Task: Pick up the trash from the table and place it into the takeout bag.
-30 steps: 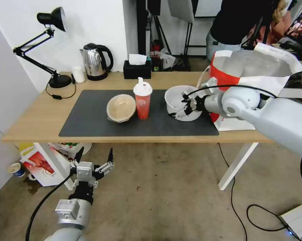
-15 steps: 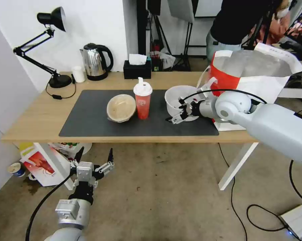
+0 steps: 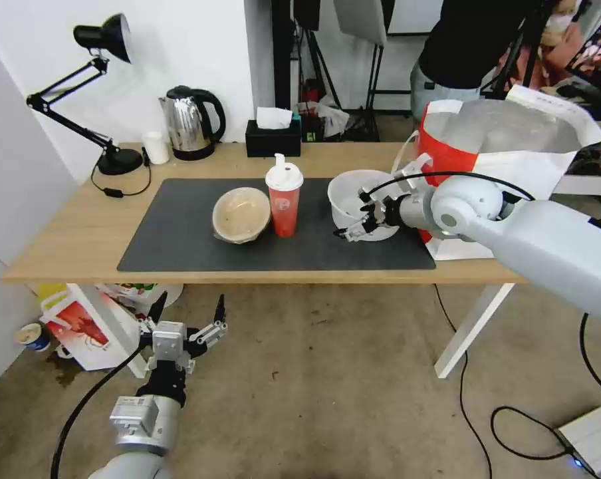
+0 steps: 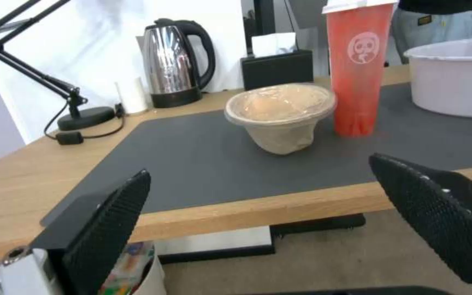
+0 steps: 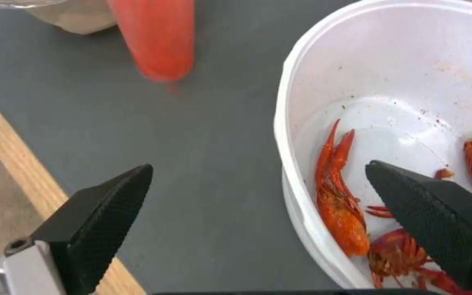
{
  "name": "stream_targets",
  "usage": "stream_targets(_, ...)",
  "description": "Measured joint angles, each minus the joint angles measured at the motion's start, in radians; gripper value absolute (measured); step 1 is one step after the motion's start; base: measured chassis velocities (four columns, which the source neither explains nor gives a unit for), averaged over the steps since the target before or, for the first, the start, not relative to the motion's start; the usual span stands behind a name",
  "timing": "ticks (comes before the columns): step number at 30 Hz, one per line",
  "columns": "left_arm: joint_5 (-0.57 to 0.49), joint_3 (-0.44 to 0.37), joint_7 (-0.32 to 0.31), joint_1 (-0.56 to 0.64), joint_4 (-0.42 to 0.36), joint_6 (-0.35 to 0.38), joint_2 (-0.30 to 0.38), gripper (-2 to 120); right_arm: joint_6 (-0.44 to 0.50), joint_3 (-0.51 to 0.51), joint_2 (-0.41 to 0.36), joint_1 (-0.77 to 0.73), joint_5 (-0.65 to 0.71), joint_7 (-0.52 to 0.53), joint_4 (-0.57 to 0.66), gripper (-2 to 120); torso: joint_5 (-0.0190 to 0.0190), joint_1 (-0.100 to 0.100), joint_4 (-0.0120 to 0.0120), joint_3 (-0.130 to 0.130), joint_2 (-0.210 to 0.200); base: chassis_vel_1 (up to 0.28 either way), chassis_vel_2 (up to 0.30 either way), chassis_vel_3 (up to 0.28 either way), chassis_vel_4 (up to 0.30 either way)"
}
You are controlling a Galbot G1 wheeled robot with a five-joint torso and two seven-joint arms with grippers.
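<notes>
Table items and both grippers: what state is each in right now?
White bowl: upright, uncovered, crayfish scraps inside.
Red drink cup: upright, lid on.
Beige wrapped bowl: upright, film-sealed.
Takeout bag: open, standing.
Right gripper: open, straddling the bowl rim.
Left gripper: open, parked below the table edge.

Far left: black desk lamp, its base beside a small white cup. Steel kettle right of the cup, then a black tissue box. Floor, near left: red-and-white printed bag. Near right: grey box with cables.

Wrapped bowl beside red cup
</notes>
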Motion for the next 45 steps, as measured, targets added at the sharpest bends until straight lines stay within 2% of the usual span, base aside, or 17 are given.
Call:
stream_targets(12,0.000,0.000,0.000,0.000,0.000,0.000,0.000,100,0.000,-0.012,0.080,0.024,-0.005,-0.006,-0.106,100,0.0000,0.000,0.0000,0.000,0.000,0.000,0.000,0.000,0.000)
stream_targets(45,0.000,0.000,0.000,0.000,0.000,0.000,0.000,100,0.000,-0.048,0.179,0.026,-0.071,-0.002,-0.199,100,0.0001,0.000,0.0000,0.000,0.000,0.000,0.000,0.000,0.000)
